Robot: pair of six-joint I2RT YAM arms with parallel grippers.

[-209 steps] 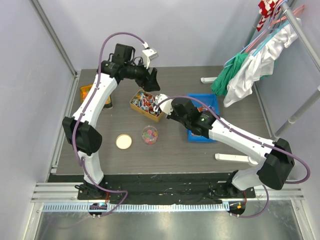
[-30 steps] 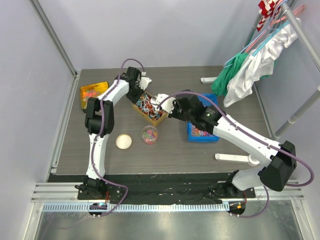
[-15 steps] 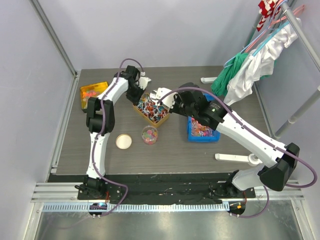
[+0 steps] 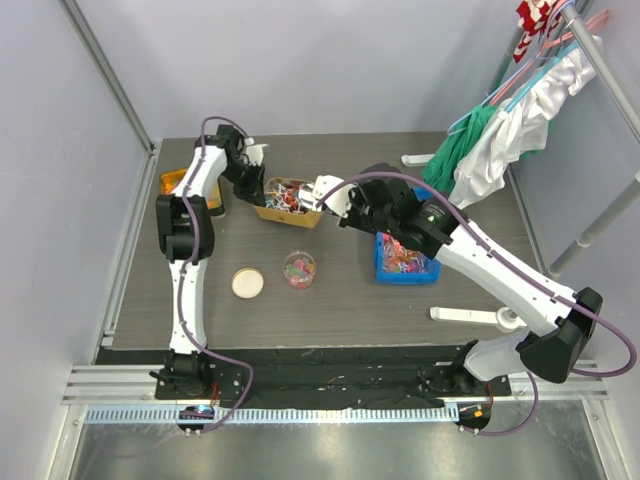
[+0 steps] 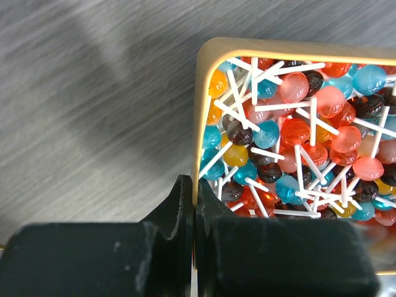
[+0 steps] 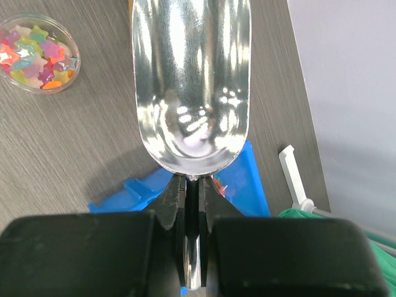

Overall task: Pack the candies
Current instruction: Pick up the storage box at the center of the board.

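Note:
A tan box (image 4: pixel 305 214) (image 5: pixel 204 80) heaped with candies on white sticks (image 5: pixel 297 136) (image 4: pixel 288 195) stands at the table's back middle. My left gripper (image 4: pixel 252 182) (image 5: pixel 193 185) is shut on the box's left rim. My right gripper (image 4: pixel 350 212) (image 6: pixel 193 185) is shut on the handle of an empty metal scoop (image 6: pixel 190 80) (image 4: pixel 325 188), held just right of the box. A small round clear tub of star-shaped candies (image 4: pixel 299 268) (image 6: pixel 38 52) sits in front of the box. A blue bin (image 4: pixel 383 265) (image 6: pixel 247 179) under my right arm holds more candies.
A round white lid (image 4: pixel 247 283) lies left of the tub. An orange container (image 4: pixel 176 183) sits at the back left by my left arm. White rack feet stand on the right. Clothes on a rack (image 4: pixel 500 130) hang past the right edge.
My left gripper has dragged the tan box back and left and turned it square to the table. The scoop has risen a little and hangs beside the box.

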